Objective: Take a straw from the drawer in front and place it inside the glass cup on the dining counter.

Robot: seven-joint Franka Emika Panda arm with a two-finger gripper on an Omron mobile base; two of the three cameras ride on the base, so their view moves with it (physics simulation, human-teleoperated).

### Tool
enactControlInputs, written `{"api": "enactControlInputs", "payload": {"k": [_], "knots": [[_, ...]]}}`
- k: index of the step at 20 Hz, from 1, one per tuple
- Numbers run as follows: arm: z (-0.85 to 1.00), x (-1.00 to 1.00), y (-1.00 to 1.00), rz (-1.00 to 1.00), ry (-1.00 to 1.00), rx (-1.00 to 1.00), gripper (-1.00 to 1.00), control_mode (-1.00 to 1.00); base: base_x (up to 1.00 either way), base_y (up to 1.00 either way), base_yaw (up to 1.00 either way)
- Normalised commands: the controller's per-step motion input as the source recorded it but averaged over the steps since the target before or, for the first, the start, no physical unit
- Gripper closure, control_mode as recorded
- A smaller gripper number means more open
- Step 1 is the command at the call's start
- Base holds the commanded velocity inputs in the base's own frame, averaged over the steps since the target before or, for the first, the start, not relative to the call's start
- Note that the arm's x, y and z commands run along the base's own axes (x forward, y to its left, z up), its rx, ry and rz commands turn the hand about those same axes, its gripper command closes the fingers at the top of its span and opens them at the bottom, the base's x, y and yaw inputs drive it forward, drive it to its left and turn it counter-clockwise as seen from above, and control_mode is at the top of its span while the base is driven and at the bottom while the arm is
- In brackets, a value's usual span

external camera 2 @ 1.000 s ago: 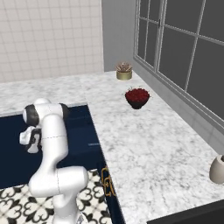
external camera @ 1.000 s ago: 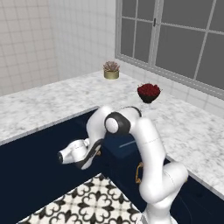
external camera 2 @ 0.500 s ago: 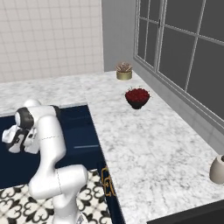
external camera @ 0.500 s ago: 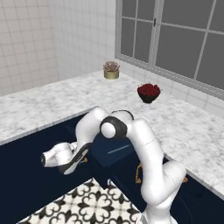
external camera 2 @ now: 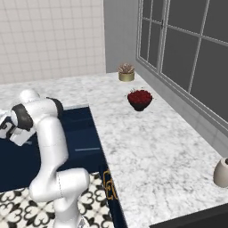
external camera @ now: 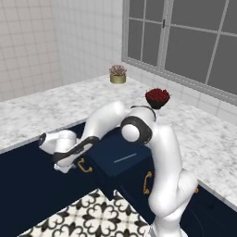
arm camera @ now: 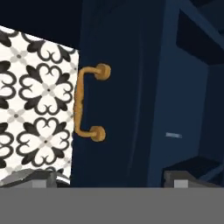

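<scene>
Drawer (external camera: 121,159) pulled out; brass handle (arm camera: 89,103) unmarked.

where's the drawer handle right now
The brass handle sits on the pulled-out drawer front in the hand view, with patterned floor tiles to its left, just ahead of the gripper.

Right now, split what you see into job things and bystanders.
Job: drawer, pulled out; pale thin line inside it, probably the straw; gripper, open by the brass handle.
Just there: red flower bowl, small potted plant, beige vase, all on the marble counter.
</scene>
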Motion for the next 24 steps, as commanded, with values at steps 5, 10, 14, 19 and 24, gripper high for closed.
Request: {"api": "enactControlInputs", "payload": {"k": [5,10,14,19,24], "knots": [[0.95,-0.15,-0.85,0.01,0.05,0.30,-1.00,-1.00,0.00,0.00,0.00],[0.18,0.24,-0.81,0.01,0.01,0.17,-1.00,-1.00,0.00,0.00,0.00],[-0.10,0.35,-0.54,0.03,0.04,0.15,-1.00,-1.00,0.00,0.00,0.00],[-0.27,0.34,-0.36,0.03,0.08,0.14,-1.00,-1.00,0.00,0.00,0.00],[-0.51,0.32,-0.06,0.03,0.12,0.07,-1.00,-1.00,0.00,0.00,0.00]]}}
